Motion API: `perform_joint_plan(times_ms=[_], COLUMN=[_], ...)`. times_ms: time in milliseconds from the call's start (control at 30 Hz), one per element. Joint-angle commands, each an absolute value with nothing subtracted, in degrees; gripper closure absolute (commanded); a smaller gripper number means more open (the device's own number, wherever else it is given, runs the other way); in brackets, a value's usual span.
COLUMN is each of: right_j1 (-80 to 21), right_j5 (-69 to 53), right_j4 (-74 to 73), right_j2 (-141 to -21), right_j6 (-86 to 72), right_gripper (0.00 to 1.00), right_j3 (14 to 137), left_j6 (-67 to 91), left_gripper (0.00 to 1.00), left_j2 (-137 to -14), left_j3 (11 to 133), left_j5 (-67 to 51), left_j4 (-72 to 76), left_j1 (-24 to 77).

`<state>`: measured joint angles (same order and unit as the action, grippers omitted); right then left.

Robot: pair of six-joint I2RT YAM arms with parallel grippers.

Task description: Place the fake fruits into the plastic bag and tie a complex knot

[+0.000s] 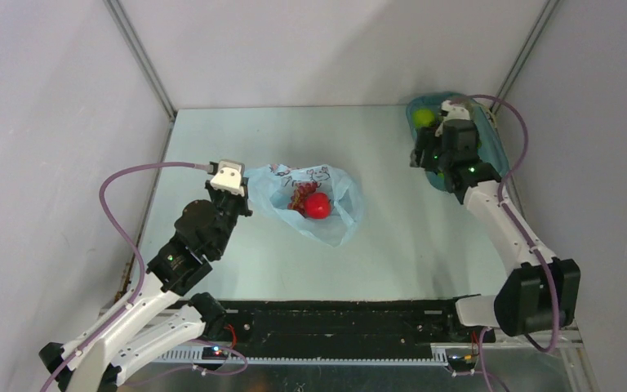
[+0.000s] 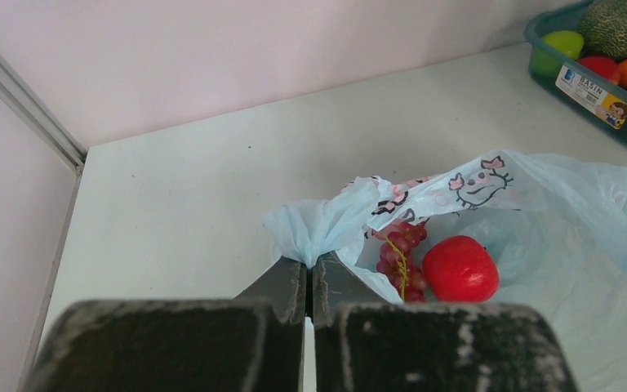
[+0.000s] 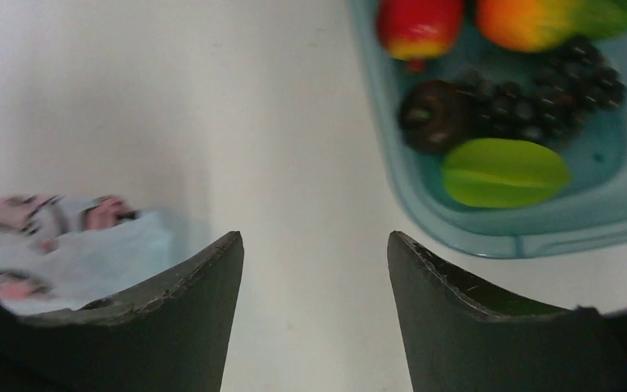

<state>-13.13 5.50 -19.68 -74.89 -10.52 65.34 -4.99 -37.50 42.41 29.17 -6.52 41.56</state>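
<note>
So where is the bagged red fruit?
The red fruit lies at about the centre of the top view, inside the plastic bag, beside the grape bunch, right of the left gripper.

Soft even light, right wrist view blurred

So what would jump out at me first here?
The light-blue plastic bag lying mid-table, with a bright red fruit and a grape bunch inside. The left claw pinches the bag's edge, while the right claw hovers open near a teal tray of more fruits at the far right.
</note>
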Motion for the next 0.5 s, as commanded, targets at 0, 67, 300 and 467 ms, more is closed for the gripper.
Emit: perform_joint_plan(times_ms=[0,67,300,467], right_j1=[-3.7,1.0,10.4,10.5], right_j5=[2.0,-2.4,-9.9,-9.1], right_j4=[-16.8,-14.2,-11.9,-14.7], right_j2=[-79.7,-83.1,-92.9,-100.4], right_j6=[-10.7,-10.7,-11.3,-8.6], right_gripper=[0.31,0.31,0.29,0.28], right_j3=[64.6,64.6,68.2,74.3], left_j6=[-4.7,-4.7,-4.9,-4.9], left_gripper=[1.00,1.00,1.00,1.00], left_j2=[-37.5,-37.5,-37.4,-37.8], left_j3=[42.4,42.4,42.3,42.4], left_j5=[28.4,28.5,28.9,28.7], left_j4=[-4.4,-4.5,-4.4,-4.5], left_j1=[41.5,41.5,41.4,41.5])
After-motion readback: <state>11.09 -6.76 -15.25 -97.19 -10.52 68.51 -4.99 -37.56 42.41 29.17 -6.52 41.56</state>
